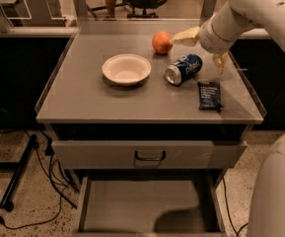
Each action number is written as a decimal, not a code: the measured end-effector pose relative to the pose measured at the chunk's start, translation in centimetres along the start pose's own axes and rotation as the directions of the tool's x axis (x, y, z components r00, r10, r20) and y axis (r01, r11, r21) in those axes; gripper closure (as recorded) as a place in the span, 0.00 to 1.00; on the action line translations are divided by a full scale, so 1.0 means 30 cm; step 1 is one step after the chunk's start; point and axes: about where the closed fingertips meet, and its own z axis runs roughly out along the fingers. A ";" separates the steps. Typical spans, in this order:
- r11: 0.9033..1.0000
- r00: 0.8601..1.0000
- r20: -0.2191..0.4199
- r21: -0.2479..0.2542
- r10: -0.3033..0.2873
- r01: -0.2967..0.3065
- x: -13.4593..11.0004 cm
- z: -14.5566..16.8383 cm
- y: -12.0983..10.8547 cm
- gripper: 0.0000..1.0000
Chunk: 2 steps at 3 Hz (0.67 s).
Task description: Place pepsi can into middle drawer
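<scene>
1. Gripper point(197, 54): up at the back-right of the tabletop point(83, 98), on the end of the white arm point(250, 9) that comes in from the upper right.
2. Fingers are spread wide and hold nothing. One finger point(185, 35) points left, with its tip just beside the orange point(162, 42). The other finger point(220, 63) points down toward the front, near the right edge of the top.
3. Pepsi can point(184, 69): lying on its side on the tabletop, silver end facing front-left, blue body angled back-right.
4. Can vs gripper: the can sits just in front of and below the open span, its rear end nearest the gap between the two fingers. No contact visible.
5. Neighbours: the orange is just behind the can, the white bowl point(126, 69) is to its left, and the dark-blue snack packet point(210, 95) is to its front-right. All are apart from the can.
6. Middle drawer point(132, 204): pulled out at the bottom of the view, grey floor showing with a shadow at the right. It sits below the grey drawer front point(83, 154) with the black handle point(150, 155).
7. The can is well apart from the drawer, a level above it.
</scene>
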 end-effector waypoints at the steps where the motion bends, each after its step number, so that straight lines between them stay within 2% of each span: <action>1: 0.999 1.000 0.008 0.046 -0.008 0.007 0.001 0.021 -0.004 0.00; 2: 0.995 1.000 0.008 0.095 0.009 -0.010 0.001 0.051 -0.037 0.00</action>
